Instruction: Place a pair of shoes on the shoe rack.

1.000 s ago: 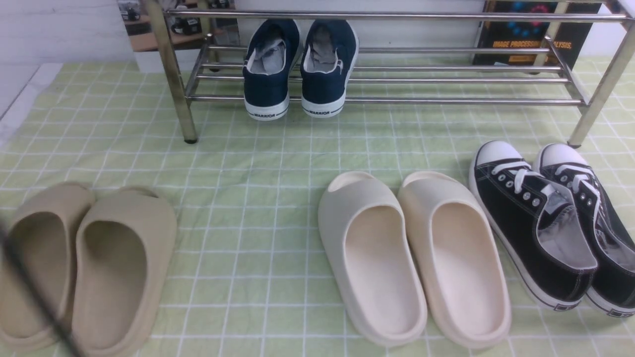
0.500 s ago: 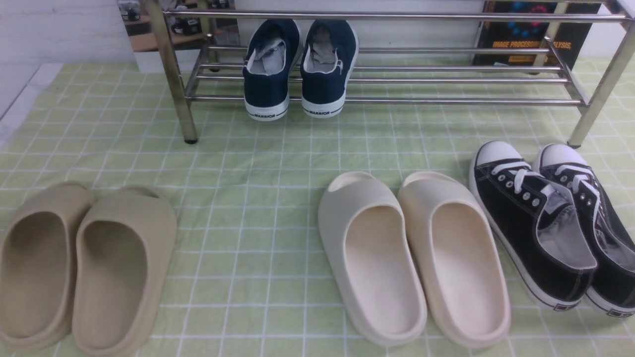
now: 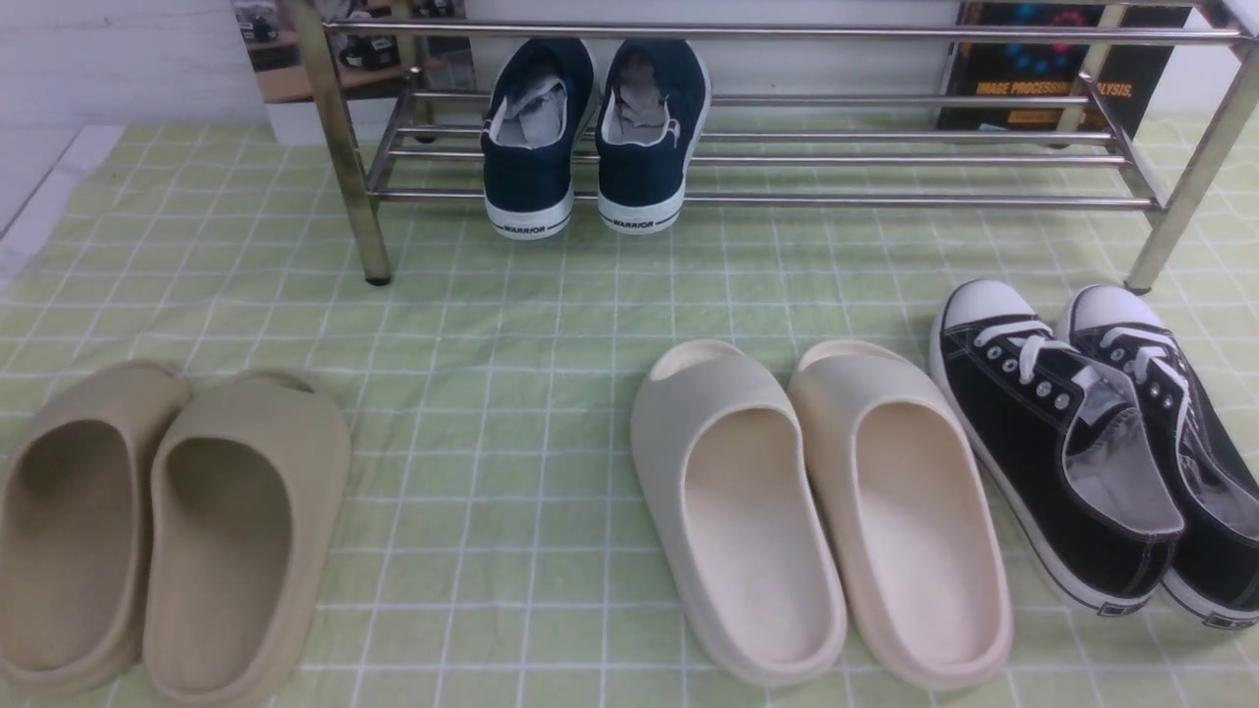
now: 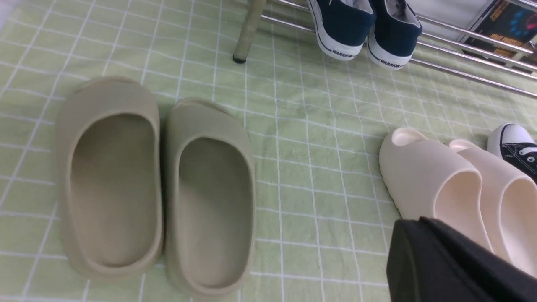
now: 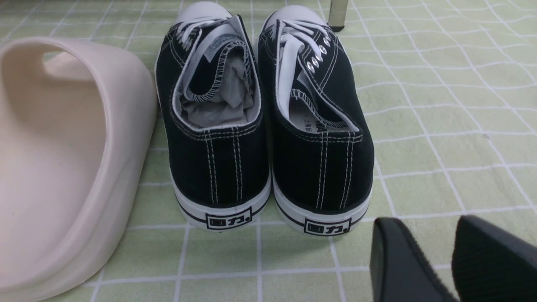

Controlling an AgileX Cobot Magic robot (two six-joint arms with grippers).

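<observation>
Two navy-blue slip-on shoes, left and right, stand side by side on the lower bars of the shiny metal shoe rack, heels toward me, near its left end. The left wrist view shows their heels over the rack's front bar. My left gripper is shut and holds nothing; it hovers high over the cream slides, far from the rack. My right gripper is open and empty, just behind the heels of the black sneakers. Neither gripper appears in the front view.
On the green checked cloth lie a tan pair of slides at the left, a cream pair in the middle and black lace-up sneakers at the right. A dark box stands behind the rack.
A dark blurred streak at the lower left of the front view one second ago has gone out of frame. The shoes and rack have not moved.
</observation>
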